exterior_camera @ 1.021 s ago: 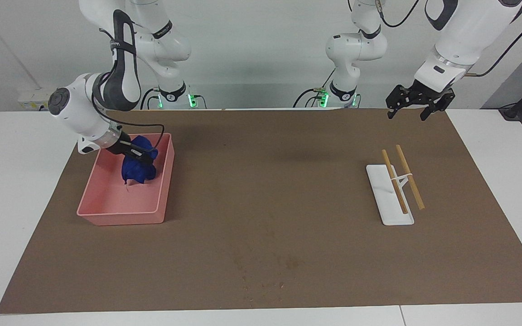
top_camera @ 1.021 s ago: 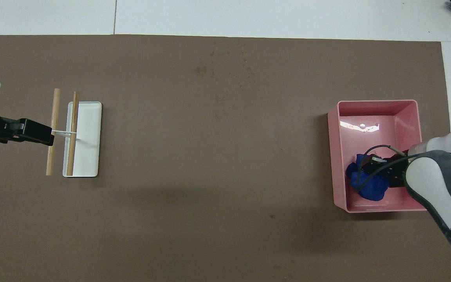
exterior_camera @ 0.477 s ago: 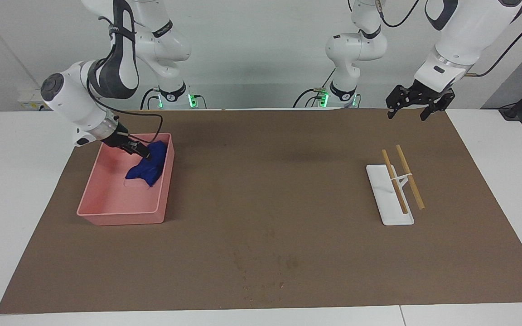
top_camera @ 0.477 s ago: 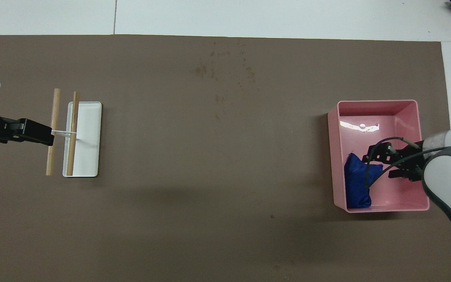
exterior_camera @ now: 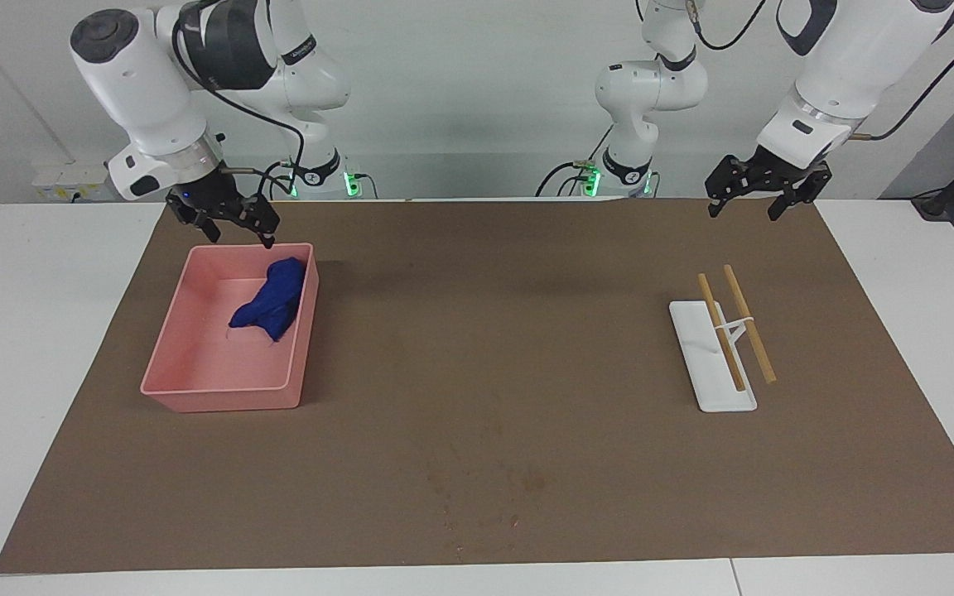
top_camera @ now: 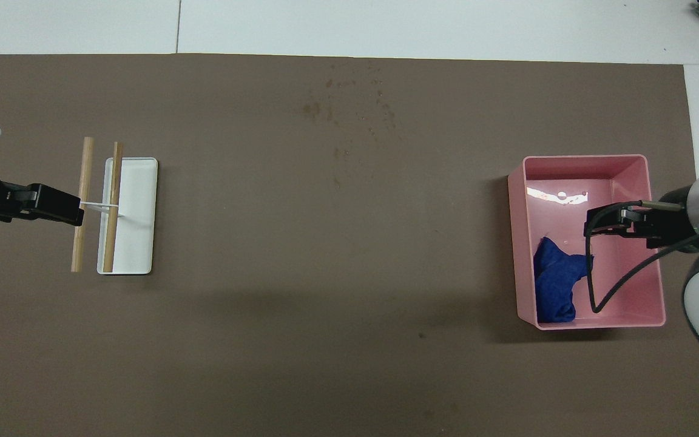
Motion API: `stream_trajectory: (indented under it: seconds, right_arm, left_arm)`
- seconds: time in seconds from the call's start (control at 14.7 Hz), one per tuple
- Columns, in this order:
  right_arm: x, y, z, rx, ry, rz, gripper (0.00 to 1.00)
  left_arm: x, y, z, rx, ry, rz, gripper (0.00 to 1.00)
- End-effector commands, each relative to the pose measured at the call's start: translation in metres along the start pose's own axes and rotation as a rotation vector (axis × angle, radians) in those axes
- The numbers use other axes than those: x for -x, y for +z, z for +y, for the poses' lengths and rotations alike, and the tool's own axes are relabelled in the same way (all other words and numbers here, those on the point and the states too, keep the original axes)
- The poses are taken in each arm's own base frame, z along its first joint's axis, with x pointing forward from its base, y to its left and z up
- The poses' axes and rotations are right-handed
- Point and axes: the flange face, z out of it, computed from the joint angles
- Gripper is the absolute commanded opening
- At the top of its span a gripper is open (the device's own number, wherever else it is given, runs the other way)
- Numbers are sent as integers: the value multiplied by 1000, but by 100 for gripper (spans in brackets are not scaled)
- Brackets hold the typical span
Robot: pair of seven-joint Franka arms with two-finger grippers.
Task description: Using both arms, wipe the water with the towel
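The deep-blue towel (exterior_camera: 270,302) (top_camera: 556,285) lies crumpled in the pink tray (exterior_camera: 220,397) (top_camera: 586,159), against the wall that faces the table's middle, in the half nearer to the robots. My right gripper (exterior_camera: 242,236) (top_camera: 592,221) hangs open and empty over the tray, well above the towel. My left gripper (exterior_camera: 744,211) (top_camera: 73,209) waits open, in the air over the mat at the left arm's end. The water (exterior_camera: 527,478) (top_camera: 313,109) is a faint darker blotch on the brown mat, near the edge farthest from the robots.
A white holder (exterior_camera: 713,372) (top_camera: 137,212) with two wooden sticks (exterior_camera: 749,327) (top_camera: 114,206) across it stands at the left arm's end of the mat. Small light specks are scattered around the blotch.
My right gripper opened, let go of the towel and rose out of the tray. The towel dropped against the tray wall. The left arm has not moved.
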Motion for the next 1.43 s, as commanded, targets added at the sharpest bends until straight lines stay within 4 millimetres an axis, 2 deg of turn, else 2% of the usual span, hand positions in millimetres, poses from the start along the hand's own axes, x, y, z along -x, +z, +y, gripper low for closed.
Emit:
stream_trajectory:
  seconds: [0.0,0.14,0.2,0.34,0.48,0.82,1.36]
  right_arm:
    - [-24,-44,0,33,-11,-5,100]
    - [-38,-69,7,33,1,-9,100]
    - [-41,-76,9,33,6,-12,100]
    - [-44,-75,21,26,25,-26,100]
    - [-43,-72,45,13,25,-37,100]
    - [-30,-55,45,18,4,-75,100]
    - [-25,-60,27,13,-59,-38,100]
  left_arm:
    - [6,-3,-2,12,1,-4,100]
    - [6,-3,-2,12,1,-4,100]
    - [5,-3,-2,13,1,-5,100]
    - [6,-3,-3,13,-1,-4,100]
    - [6,-3,-2,12,1,-4,100]
    - [6,-3,-2,12,1,-4,100]
    - [6,-3,-2,12,1,-4,100]
